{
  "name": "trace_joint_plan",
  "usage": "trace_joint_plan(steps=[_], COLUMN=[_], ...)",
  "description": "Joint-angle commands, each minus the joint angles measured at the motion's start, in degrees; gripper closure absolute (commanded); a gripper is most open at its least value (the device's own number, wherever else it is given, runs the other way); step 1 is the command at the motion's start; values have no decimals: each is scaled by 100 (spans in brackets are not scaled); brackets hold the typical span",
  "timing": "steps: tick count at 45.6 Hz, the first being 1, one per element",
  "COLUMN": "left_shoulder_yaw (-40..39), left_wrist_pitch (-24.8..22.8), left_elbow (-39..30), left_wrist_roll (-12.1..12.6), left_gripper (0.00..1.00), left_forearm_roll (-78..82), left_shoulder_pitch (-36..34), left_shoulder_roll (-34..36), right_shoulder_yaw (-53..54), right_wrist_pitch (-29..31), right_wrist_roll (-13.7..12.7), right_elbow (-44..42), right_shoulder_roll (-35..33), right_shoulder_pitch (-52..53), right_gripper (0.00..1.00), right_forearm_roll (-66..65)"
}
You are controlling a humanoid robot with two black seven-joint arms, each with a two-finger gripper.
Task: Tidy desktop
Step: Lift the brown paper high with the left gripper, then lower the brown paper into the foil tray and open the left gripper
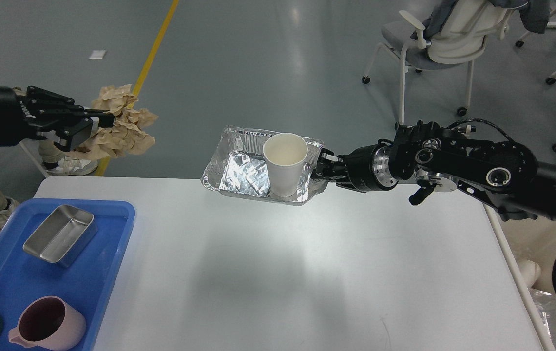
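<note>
Right now my right gripper (320, 168) pinches the right wall of the foil tray (239, 168), a white paper cup (285, 163) standing inside, held above the far edge of the desktop (307, 273). My left gripper (105, 119) clamps crumpled brown paper (122, 129) beyond the desktop's far left corner. A blue tray (112, 243) sits at the left edge, carrying a steel pan (61, 234), pink mug (51, 324) and dark teal mug.

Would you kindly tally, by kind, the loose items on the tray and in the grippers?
Metal containers: 2, steel tin and foil tray
Cups: 3, paper cup, pink mug and dark teal mug
Crumpled paper: 1, brown wad
Total: 6
</note>
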Motion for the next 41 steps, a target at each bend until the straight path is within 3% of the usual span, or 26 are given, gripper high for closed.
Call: trace_joint_plan(steps=[1, 30, 41], left_shoulder_yaw=[42, 157, 148], left_wrist_pitch=[-282, -590, -617], left_elbow=[36, 941, 1108], left_wrist_roll=[9, 35, 184], left_gripper=[94, 92, 77], left_forearm_roll=[377, 1089, 1072], left_shoulder_pitch=[-396, -572, -554], left_shoulder_roll=[-615, -2584, -2830], right_shoulder_yaw=[0, 71, 79], right_wrist_pitch=[0, -9, -9], right_wrist_roll=[0, 0, 0], right_elbow=[36, 168, 185], right_shoulder_roll=[-5, -58, -58], right_shoulder_pitch=[1, 45, 45], right_gripper=[100, 100, 100], right_forearm_roll=[-2, -2, -2])
